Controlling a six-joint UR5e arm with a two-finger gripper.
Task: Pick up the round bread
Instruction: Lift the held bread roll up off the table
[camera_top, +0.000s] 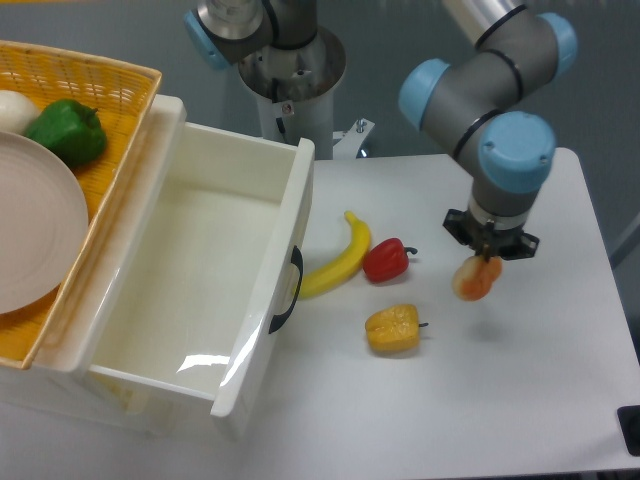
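The round bread (475, 280), a small cream-peach bun with orange-red edges, hangs well above the white table at the right. My gripper (487, 258) points straight down over it and is shut on its top; the fingertips are mostly hidden by the wrist. The bread is clear of the other toys, well to the right of the red pepper (386, 260) and the yellow-orange bell pepper (392, 328).
A yellow banana (338, 260) lies left of the red pepper, beside the open white drawer (262, 270). At the far left a wicker basket (110, 120) holds a green pepper (66, 131), a white egg-like thing and a pale plate (35, 230). The table edge (600, 250) runs close on the right.
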